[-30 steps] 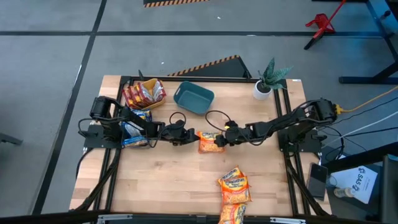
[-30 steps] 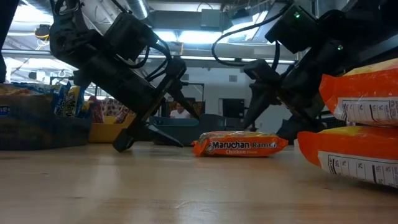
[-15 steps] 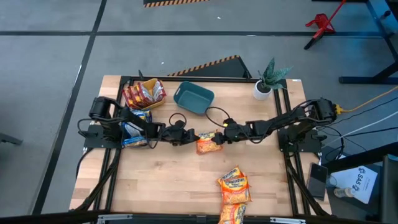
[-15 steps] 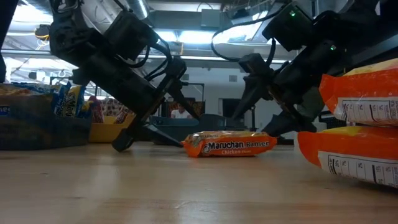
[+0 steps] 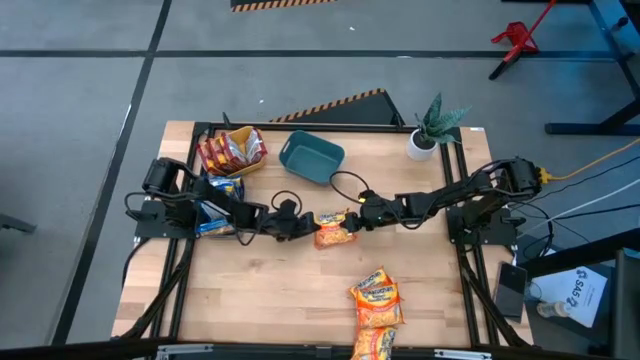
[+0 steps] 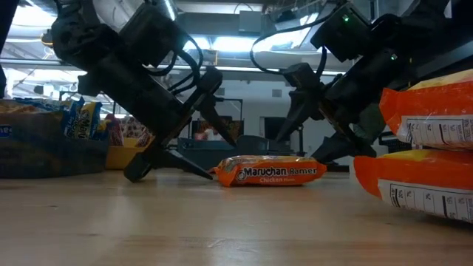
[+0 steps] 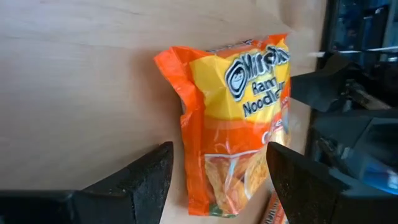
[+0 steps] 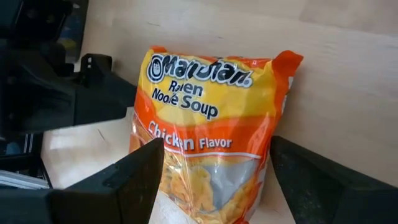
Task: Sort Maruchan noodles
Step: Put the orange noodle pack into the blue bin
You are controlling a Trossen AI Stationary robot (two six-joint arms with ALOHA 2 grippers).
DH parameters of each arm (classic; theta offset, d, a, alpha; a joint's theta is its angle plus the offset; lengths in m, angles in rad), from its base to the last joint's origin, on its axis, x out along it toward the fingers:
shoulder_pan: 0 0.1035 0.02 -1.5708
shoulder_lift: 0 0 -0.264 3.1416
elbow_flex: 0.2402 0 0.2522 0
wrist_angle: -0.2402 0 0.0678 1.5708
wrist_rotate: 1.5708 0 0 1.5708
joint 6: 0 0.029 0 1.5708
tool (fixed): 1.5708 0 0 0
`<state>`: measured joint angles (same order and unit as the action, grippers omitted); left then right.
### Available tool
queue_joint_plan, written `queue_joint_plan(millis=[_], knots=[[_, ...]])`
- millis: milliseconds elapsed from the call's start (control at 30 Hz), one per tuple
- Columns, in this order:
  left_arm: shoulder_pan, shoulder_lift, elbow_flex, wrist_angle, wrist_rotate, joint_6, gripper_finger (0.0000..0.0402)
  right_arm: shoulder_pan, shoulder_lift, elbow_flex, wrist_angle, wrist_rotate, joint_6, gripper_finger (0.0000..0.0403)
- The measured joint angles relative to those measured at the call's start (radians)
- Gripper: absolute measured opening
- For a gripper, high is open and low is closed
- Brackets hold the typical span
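Note:
One orange Maruchan noodles packet lies flat on the table's middle, its long side running left to right. My left gripper stands open at the packet's left end, fingertips low at the table. My right gripper stands open at the right end, slanting down. In each wrist view the packet reaches in between that arm's two fingers. More orange packets lie piled at the near edge. My left gripper has one finger on each long side of the packet's left end, slanting down from the table's left; I cannot tell whether a finger touches it. My right gripper straddles the packet's right end the same way from the right; contact cannot be told either.
A yellow bin with red packets and a bin with blue packets stand at the far left. A teal bin sits behind the middle and a potted plant at the far right. The orange pile fills the near right.
The orange packet has slid a little toward the table's left and turned slightly, staying flat, as my right gripper came in over its right end. My left gripper has swung a little toward the near edge, and its fingertips now stand at the packet's left end.

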<state>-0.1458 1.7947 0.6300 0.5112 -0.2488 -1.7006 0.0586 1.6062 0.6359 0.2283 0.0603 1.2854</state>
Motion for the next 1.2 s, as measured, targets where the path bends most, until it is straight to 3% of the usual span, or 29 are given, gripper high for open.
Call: queue_joint_plan(millis=[167, 667, 1200], knots=[[-0.006, -0.001, 0.018, -0.067, -0.029, -0.025, 0.0251, 0.0, 0.0, 0.0, 0.005, -0.001, 0.001, 0.028], [-0.005, 0.027, 0.018, -0.024, -0.059, -0.074, 0.0251, 0.001, 0.0, 0.001, 0.096, 0.063, -0.028, 0.028], [-0.004, 0.032, 0.05, 0.009, -0.029, -0.015, 0.0236, 0.0, 0.0, 0.001, 0.129, -0.027, -0.06, 0.028]])
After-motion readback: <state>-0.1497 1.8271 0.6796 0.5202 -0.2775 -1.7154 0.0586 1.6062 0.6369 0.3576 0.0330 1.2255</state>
